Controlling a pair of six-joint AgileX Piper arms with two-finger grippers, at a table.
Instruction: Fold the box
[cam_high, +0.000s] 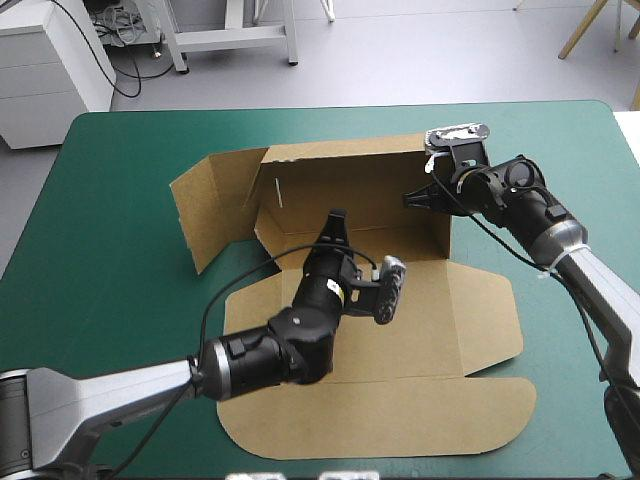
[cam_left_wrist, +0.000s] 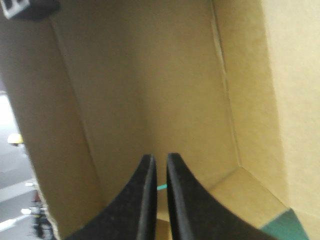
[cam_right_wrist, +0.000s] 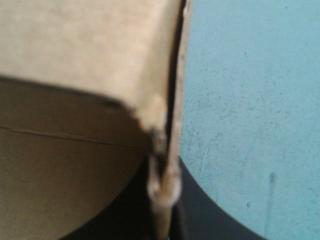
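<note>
**A:** Where's the box (cam_high: 400, 300)?

**B:** Middle of the frame, on the teal-green cover (cam_high: 120, 300). Its back wall (cam_high: 350, 180) is up, and a side flap (cam_high: 210, 205) stands loose at upper left.

**A:** And the claws?

**B:** The right gripper (cam_high: 415, 197), upper right, is pinched on that wall's end. The left gripper (cam_high: 337, 222), at centre, points inside toward the back wall, fingers all but together, holding nothing.

**A:** How far along?

**B:** Under halfway, I'd judge. The lid (cam_high: 400, 420) lies flat at the bottom, and the side walls aren't yet tucked.
</note>
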